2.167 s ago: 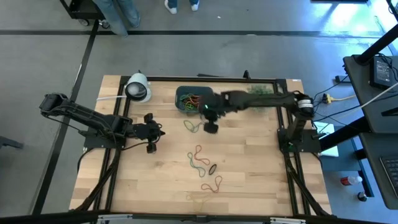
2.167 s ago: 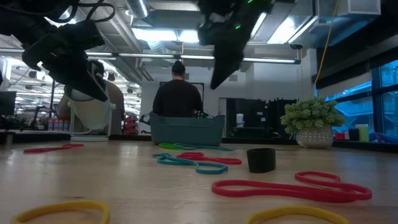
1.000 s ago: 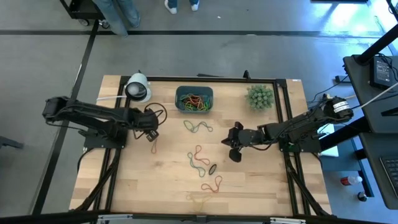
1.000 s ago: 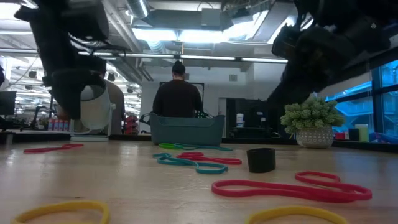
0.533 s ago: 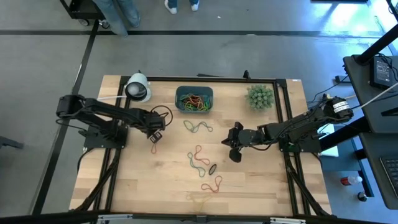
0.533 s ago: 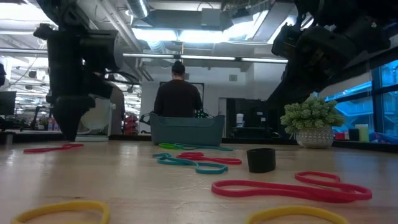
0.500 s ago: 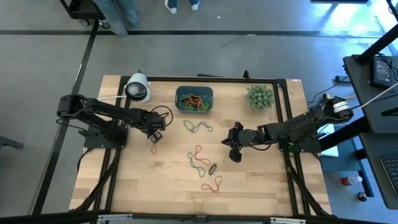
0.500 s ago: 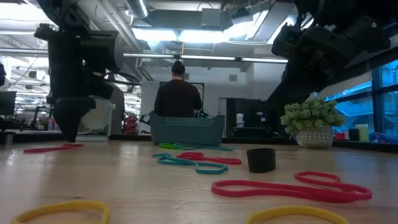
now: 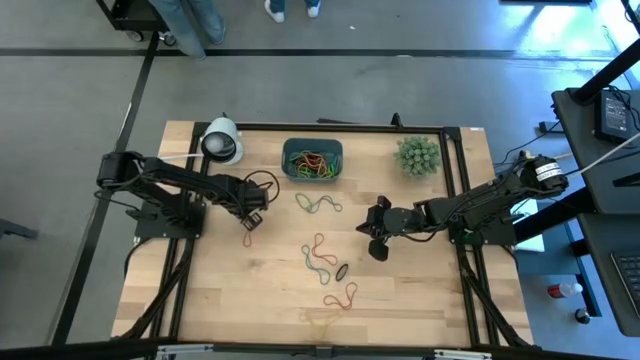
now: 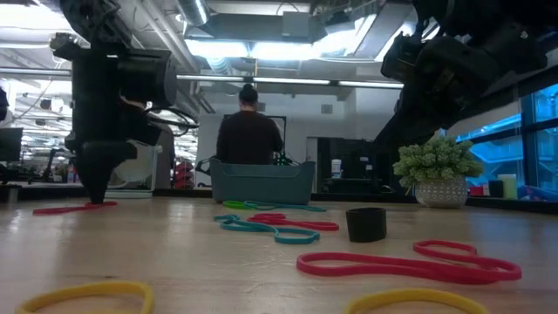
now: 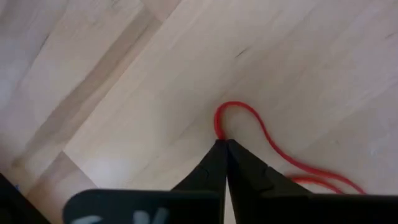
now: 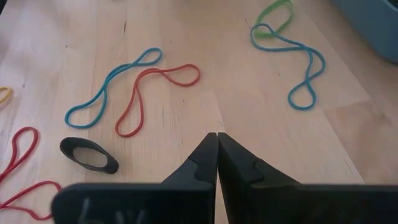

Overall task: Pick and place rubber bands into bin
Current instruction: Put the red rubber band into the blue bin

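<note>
A red rubber band [image 9: 247, 236] lies on the table's left part. My left gripper [image 9: 250, 222] points down onto its far end, fingers shut [image 11: 222, 144]; in the low view its tip [image 10: 94, 197] stands on the wood beside the band [image 10: 70, 208]. My right gripper [image 9: 374, 243] hangs shut and empty [image 12: 217, 137] above the table's right middle. The teal bin [image 9: 312, 160] at the far middle holds several bands. Loose bands lie between: blue and green [image 9: 318, 203], red and blue [image 9: 318, 250], red [image 9: 340, 296], yellow [image 9: 320, 318]. My left gripper pinches the red band at its rounded end loop [image 11: 218, 129] between the two fingertips. The fingers come from above, pointing steeply down. The band is slack and lies flat on the table, trailing away from the fingertips [image 11: 292, 165].
A white cylinder [image 9: 221, 142] stands at the far left and a spiky green plant [image 9: 417, 156] at the far right. A black ring [image 9: 342, 271] lies among the loose bands. A person [image 10: 250, 131] stands beyond the table's far edge.
My left gripper has come down from above the table and tipped steeper, until its tip rests at the red band's end. The band lies where it was. My right arm has moved down and right, away from the bin.
</note>
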Action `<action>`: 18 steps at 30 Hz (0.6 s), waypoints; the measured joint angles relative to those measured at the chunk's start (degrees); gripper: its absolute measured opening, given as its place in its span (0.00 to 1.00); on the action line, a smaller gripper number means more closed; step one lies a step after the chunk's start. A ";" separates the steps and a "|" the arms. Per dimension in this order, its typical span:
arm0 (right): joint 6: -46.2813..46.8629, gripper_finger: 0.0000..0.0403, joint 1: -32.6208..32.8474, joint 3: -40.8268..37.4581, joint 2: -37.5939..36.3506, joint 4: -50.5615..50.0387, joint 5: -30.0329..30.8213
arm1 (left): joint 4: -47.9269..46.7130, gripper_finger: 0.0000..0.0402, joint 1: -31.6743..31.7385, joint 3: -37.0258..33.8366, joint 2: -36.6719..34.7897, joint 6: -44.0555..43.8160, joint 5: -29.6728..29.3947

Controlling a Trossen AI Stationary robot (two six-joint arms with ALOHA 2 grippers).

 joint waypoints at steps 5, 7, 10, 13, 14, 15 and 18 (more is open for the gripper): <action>0.02 0.04 0.01 0.00 0.00 0.00 0.01 | -3.64 0.00 -1.99 3.54 -2.49 -0.06 -1.92; 0.00 0.04 0.01 0.00 0.00 0.00 0.01 | -4.95 0.00 -3.22 5.73 -3.20 -0.04 -3.17; -0.91 0.04 0.01 0.00 0.00 -0.02 0.02 | -6.35 0.00 -5.46 9.94 -4.37 0.09 -5.47; -1.33 0.04 0.00 0.00 0.00 0.09 0.02 | -7.19 0.00 -7.69 14.40 -4.58 2.83 -9.16; -1.33 0.04 0.00 0.00 0.00 0.09 0.02 | -7.10 0.00 -8.35 16.03 -4.62 4.10 -10.43; -1.34 0.04 0.01 0.00 0.00 0.08 0.02 | -6.98 0.00 -8.90 17.73 -4.67 5.37 -11.60; -1.33 0.04 0.01 0.00 0.00 0.04 0.02 | -6.39 0.00 -9.57 22.46 -4.45 9.40 -15.22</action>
